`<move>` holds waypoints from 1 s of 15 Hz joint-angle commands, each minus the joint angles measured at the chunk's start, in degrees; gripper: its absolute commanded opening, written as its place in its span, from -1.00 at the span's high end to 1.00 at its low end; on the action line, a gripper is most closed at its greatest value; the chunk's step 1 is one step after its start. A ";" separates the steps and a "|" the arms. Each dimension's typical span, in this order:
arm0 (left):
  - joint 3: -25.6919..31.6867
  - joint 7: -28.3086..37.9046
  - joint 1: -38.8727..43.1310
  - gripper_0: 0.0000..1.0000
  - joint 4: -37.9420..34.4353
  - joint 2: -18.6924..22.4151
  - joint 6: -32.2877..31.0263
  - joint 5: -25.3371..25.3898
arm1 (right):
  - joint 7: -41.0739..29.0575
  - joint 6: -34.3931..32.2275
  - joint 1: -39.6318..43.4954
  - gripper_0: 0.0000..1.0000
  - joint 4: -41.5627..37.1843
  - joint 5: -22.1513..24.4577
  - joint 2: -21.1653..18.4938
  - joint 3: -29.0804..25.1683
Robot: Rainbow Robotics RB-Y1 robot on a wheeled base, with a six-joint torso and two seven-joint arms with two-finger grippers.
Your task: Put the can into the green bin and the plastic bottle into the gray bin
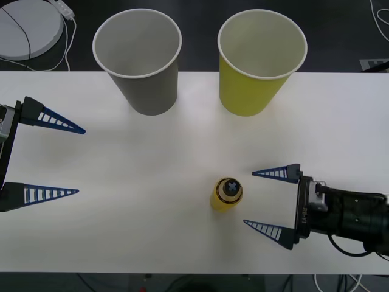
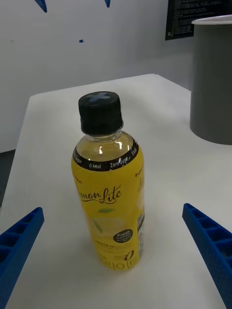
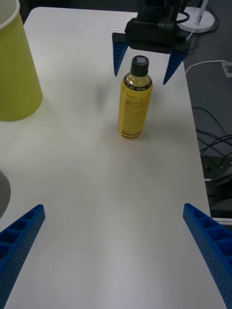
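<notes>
The plastic bottle (image 1: 227, 194), yellow with a black cross-marked cap, stands upright on the white table right of centre. My right gripper (image 1: 249, 198) is open just to its right, fingers pointing at it, one finger on either side of its line but short of the bottle. The right wrist view shows the bottle (image 2: 108, 193) close ahead between my blue fingers (image 2: 21, 241). The gray bin (image 1: 137, 61) stands at the back left and the green bin (image 1: 258, 61) at the back right, both upright. My left gripper (image 1: 81, 161) is open at the left edge, far from the bottle. The can is out of view.
The table (image 1: 152, 243) is bare between the bottle and both bins. A round white device (image 1: 27, 27) with a cable lies behind the table at back left. In the left wrist view, cables (image 3: 212, 145) lie on the floor past the table edge.
</notes>
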 commanded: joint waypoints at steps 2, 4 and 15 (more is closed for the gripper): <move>0.00 0.00 0.00 -1.00 0.00 0.00 0.00 0.00 | 0.09 2.40 -1.94 -1.00 -0.01 0.42 0.85 2.78; 0.00 0.00 0.00 -1.00 0.00 0.00 0.00 0.00 | 0.09 3.90 -3.08 -1.00 0.08 -0.02 0.94 4.63; 0.00 0.00 0.00 -1.00 0.00 0.00 0.00 0.00 | -0.96 7.76 -7.56 -1.00 0.08 -0.02 2.78 10.60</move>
